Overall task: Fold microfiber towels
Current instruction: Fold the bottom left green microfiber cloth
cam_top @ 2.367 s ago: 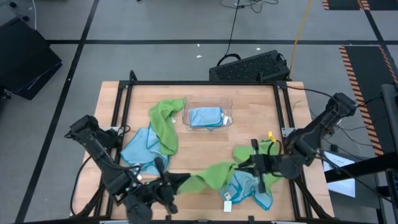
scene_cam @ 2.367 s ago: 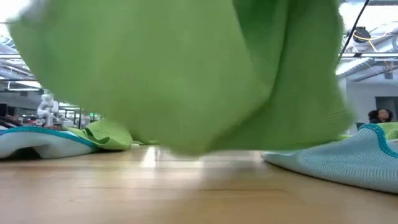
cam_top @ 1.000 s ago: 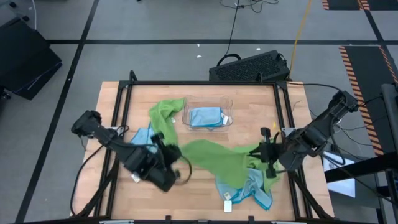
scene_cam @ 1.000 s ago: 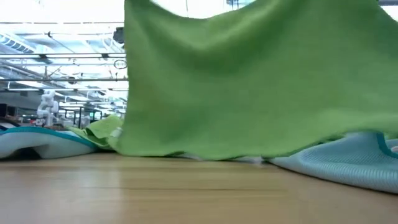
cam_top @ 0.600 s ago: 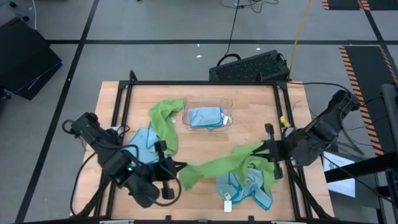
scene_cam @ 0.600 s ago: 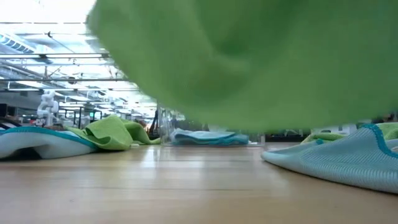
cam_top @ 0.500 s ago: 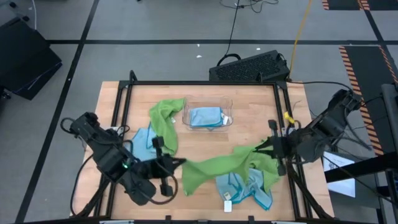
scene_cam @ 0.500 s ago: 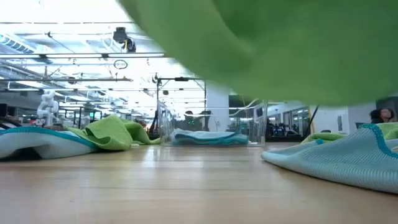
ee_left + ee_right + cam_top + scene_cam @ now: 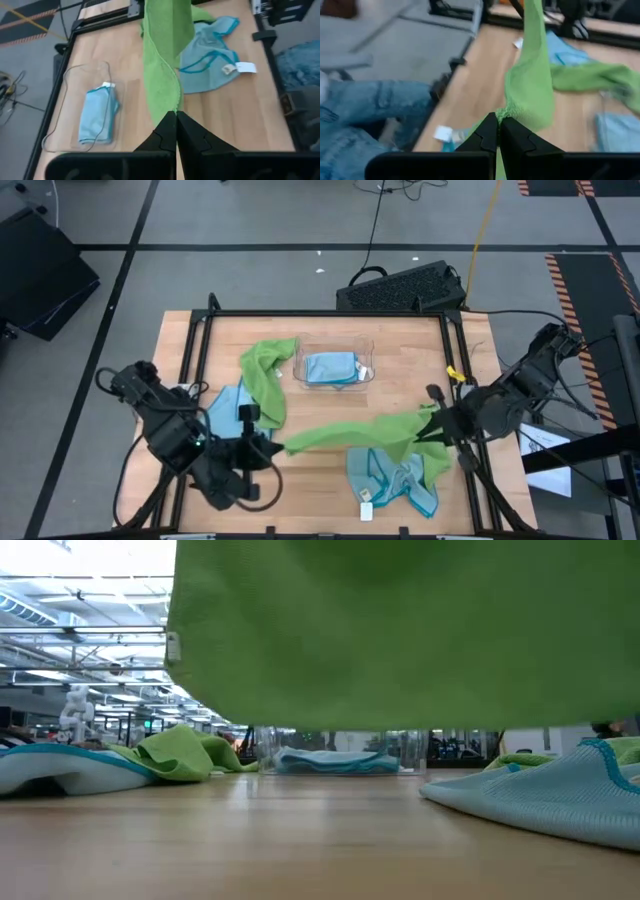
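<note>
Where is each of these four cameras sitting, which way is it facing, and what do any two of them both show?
High view: overhead, straight down; both arms, left hand and right hand stretching a green towel.
Low view: table-top height, level across the table; no arm shows.
Left wrist view: on the left arm, looking past its shut hand along the towel.
Right wrist view: on the right arm, past its shut hand pinching the towel.
Shared: high and low views both show the clear tray holding a folded blue towel.
</note>
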Action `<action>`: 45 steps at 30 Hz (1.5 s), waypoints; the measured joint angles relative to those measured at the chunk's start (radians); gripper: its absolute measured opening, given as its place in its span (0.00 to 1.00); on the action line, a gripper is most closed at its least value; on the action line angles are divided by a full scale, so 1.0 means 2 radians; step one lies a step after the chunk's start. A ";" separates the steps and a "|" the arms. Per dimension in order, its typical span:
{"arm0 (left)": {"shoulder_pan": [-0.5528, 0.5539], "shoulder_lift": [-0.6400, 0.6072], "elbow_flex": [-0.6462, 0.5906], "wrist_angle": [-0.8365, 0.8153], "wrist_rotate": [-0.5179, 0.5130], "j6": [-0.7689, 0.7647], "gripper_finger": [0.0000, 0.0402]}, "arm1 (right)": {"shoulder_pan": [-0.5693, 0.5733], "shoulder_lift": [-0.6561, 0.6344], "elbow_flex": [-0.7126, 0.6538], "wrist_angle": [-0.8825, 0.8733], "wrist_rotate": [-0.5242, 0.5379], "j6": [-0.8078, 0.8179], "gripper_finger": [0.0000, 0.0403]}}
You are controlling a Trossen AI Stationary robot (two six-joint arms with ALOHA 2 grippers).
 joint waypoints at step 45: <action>0.194 0.000 -0.284 0.056 -0.021 -0.010 0.01 | -0.259 -0.079 -0.333 0.138 0.054 -0.109 0.01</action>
